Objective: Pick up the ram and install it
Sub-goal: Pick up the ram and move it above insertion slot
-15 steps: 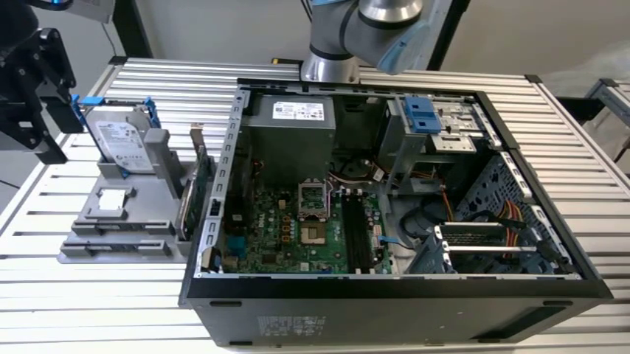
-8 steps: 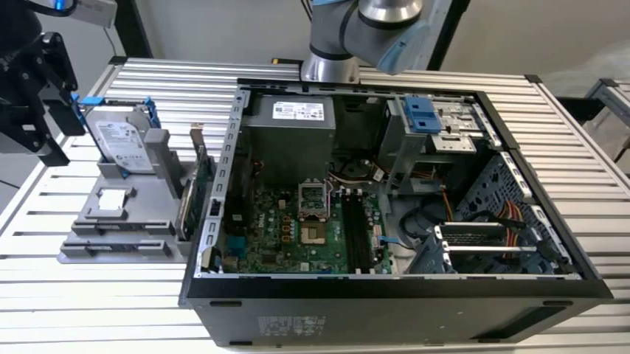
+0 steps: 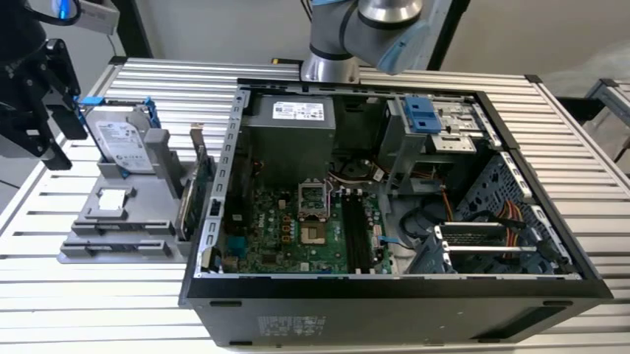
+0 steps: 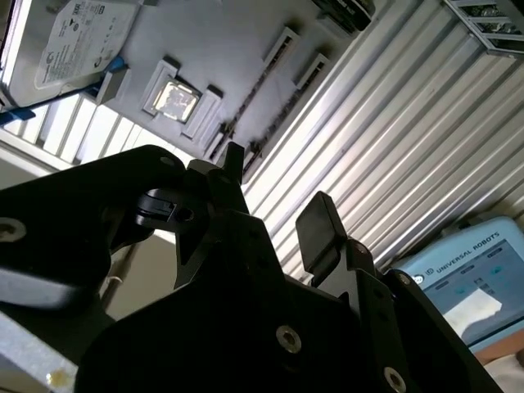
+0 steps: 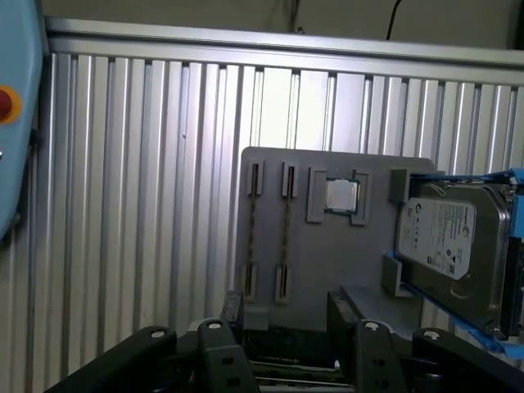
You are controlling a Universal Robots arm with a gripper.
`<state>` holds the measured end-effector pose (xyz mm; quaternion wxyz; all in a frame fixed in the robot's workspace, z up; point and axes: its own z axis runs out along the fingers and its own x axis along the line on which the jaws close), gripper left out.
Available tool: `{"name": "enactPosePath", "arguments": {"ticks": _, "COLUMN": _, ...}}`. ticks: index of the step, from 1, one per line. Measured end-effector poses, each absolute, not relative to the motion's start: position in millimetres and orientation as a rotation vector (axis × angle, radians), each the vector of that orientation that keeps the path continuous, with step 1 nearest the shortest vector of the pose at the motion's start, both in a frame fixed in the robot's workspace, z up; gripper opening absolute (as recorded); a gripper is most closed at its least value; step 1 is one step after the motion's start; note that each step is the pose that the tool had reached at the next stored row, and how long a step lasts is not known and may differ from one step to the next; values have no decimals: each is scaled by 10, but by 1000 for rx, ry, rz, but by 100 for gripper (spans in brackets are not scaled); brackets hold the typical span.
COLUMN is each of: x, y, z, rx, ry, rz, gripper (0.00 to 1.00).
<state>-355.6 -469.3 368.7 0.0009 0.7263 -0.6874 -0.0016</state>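
Two thin dark sticks stand on edge in the long slots of a grey holder [image 5: 327, 270]; the ram [image 5: 286, 237] is one of them, and it appears again in the second wrist view [image 4: 246, 106]. My gripper [image 5: 286, 315] hangs above the holder, open, with nothing between its black fingers [image 4: 323, 221]. In the exterior view the gripper [image 3: 54, 125] is at the far left, over the holder's [image 3: 128, 247] left edge. The black memory slots [image 3: 359, 236] lie on the motherboard inside the open computer case [image 3: 394, 295].
On the holder are a silver hard drive in a blue frame [image 3: 123, 144], a small square chip [image 3: 113, 198] and a green card with a metal bracket [image 3: 192, 192] beside the case wall. A blue control pendant [image 4: 467, 278] lies beyond the ribbed metal table [image 5: 147, 205].
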Motion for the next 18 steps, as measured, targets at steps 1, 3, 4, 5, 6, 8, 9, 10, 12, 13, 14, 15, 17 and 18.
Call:
{"name": "enactPosePath", "arguments": {"ticks": 1, "x": -3558, "y": -4692, "z": 3678, "rx": 2280, "ry": -2159, "rz": -5, "gripper": 100}}
{"name": "enactPosePath", "arguments": {"ticks": 3, "x": -3558, "y": -4692, "z": 3661, "rx": 2280, "ry": -2159, "rz": -5, "gripper": 100}}
{"name": "enactPosePath", "arguments": {"ticks": 4, "x": -3559, "y": -4692, "z": 3653, "rx": 2280, "ry": -2159, "rz": -5, "gripper": 100}}
{"name": "enactPosePath", "arguments": {"ticks": 5, "x": -3559, "y": -4692, "z": 3645, "rx": 2280, "ry": -2159, "rz": -5, "gripper": 100}}
{"name": "enactPosePath", "arguments": {"ticks": 6, "x": -3559, "y": -4691, "z": 3637, "rx": 2280, "ry": -2159, "rz": -5, "gripper": 100}}
{"name": "enactPosePath", "arguments": {"ticks": 8, "x": -3559, "y": -4691, "z": 3622, "rx": 2280, "ry": -2159, "rz": -5, "gripper": 100}}
{"name": "enactPosePath", "arguments": {"ticks": 9, "x": -3560, "y": -4691, "z": 3614, "rx": 2280, "ry": -2159, "rz": -5, "gripper": 100}}
{"name": "enactPosePath", "arguments": {"ticks": 10, "x": -3560, "y": -4691, "z": 3605, "rx": 2280, "ry": -2159, "rz": -5, "gripper": 100}}
{"name": "enactPosePath", "arguments": {"ticks": 12, "x": -3560, "y": -4690, "z": 3589, "rx": 2280, "ry": -2159, "rz": -5, "gripper": 100}}
{"name": "enactPosePath", "arguments": {"ticks": 13, "x": -3559, "y": -4690, "z": 3582, "rx": 2280, "ry": -2159, "rz": -5, "gripper": 100}}
{"name": "enactPosePath", "arguments": {"ticks": 14, "x": -3560, "y": -4690, "z": 3575, "rx": 2280, "ry": -2158, "rz": -5, "gripper": 100}}
{"name": "enactPosePath", "arguments": {"ticks": 15, "x": -3560, "y": -4690, "z": 3568, "rx": 2280, "ry": -2158, "rz": -5, "gripper": 100}}
{"name": "enactPosePath", "arguments": {"ticks": 17, "x": -3560, "y": -4690, "z": 3554, "rx": 2280, "ry": -2158, "rz": -5, "gripper": 100}}
{"name": "enactPosePath", "arguments": {"ticks": 18, "x": -3560, "y": -4690, "z": 3548, "rx": 2280, "ry": -2158, "rz": -5, "gripper": 100}}
